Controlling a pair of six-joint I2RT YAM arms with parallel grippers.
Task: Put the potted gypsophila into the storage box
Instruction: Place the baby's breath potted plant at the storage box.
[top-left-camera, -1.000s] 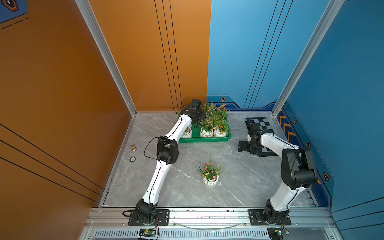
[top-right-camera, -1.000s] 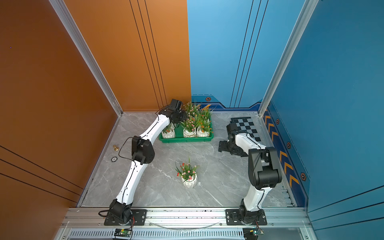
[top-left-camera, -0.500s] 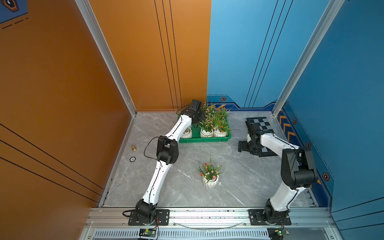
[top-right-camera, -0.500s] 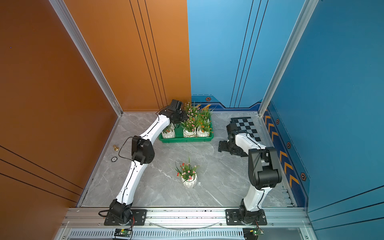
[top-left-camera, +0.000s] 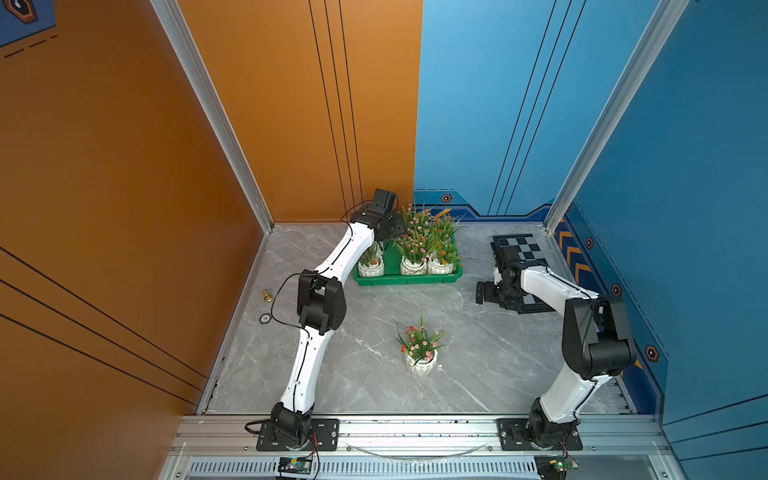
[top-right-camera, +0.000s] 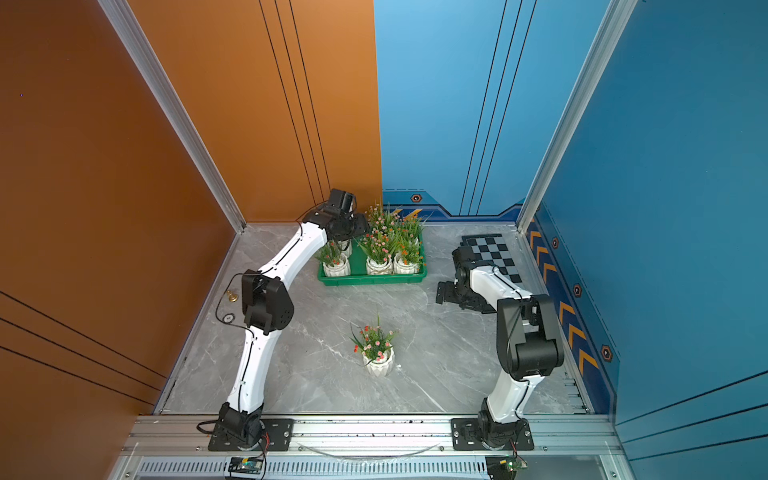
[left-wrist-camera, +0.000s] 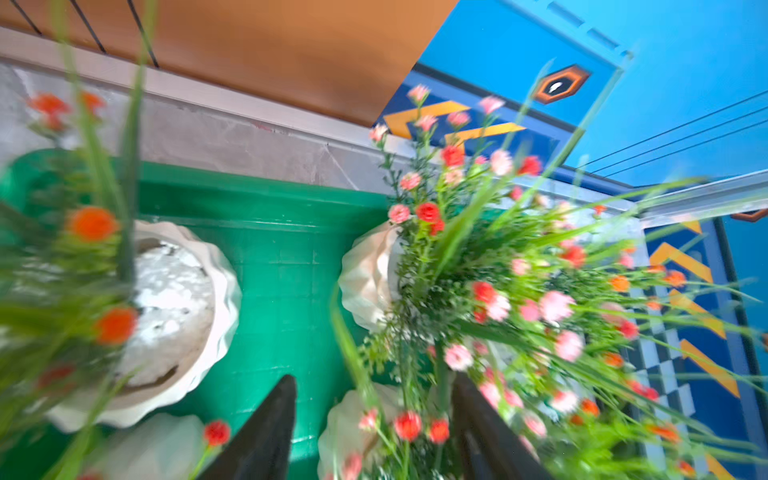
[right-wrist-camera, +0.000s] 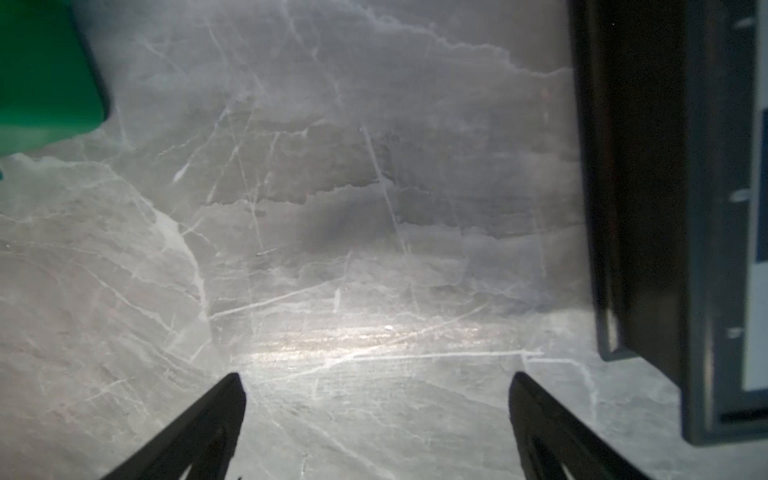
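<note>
The storage box (top-left-camera: 405, 279) is a green tray by the back wall, seen in both top views (top-right-camera: 370, 280). Several potted gypsophila stand in it, white ribbed pots with red, orange and pink blossoms. My left gripper (left-wrist-camera: 374, 384) hangs over the box's back left part. It is open, its fingers either side of one pot (left-wrist-camera: 349, 428) and its sprigs. Another potted gypsophila (top-left-camera: 420, 361) stands alone mid-floor. My right gripper (top-left-camera: 480, 293) is open and empty, low over bare marble (right-wrist-camera: 376, 386).
A black-and-white chequered board (top-left-camera: 519, 249) lies by the right wall, partly under my right arm, and its dark edge (right-wrist-camera: 648, 208) is close to the right gripper. A small brass knob (top-left-camera: 267, 296) and a round disc (top-left-camera: 264, 318) sit by the left wall.
My left gripper's jaws have spread apart over the pot in the box. That gripper has risen and moved a little sideways, my right arm has stayed where it was, and the lone pot on the floor has not moved.
</note>
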